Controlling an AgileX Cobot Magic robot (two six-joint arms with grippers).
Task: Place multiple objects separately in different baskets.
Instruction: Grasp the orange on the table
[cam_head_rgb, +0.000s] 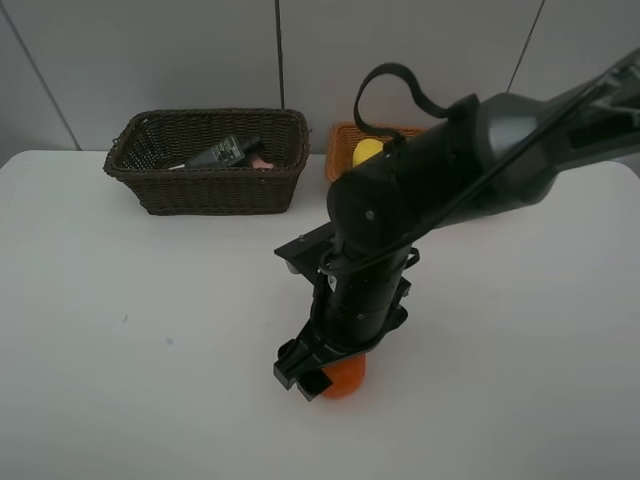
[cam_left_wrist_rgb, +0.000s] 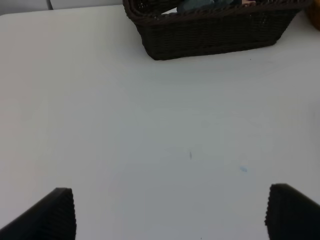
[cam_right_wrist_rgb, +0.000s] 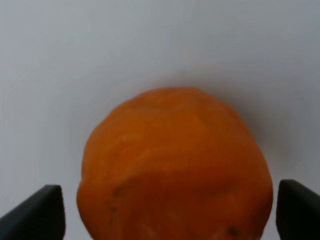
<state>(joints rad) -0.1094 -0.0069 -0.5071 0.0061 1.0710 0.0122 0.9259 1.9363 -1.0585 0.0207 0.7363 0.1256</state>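
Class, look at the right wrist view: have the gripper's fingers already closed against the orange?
No. The orange sits between the fingertips, with table showing on both sides.

The right arm (cam_head_rgb: 450, 180) covers most of the light basket (cam_head_rgb: 345, 140) and the lemon (cam_head_rgb: 367, 152). The orange (cam_head_rgb: 345, 378) shows only partly beneath the right gripper (cam_head_rgb: 312, 378). In the left wrist view, the dark basket (cam_left_wrist_rgb: 215, 35) is cut off at the edge.
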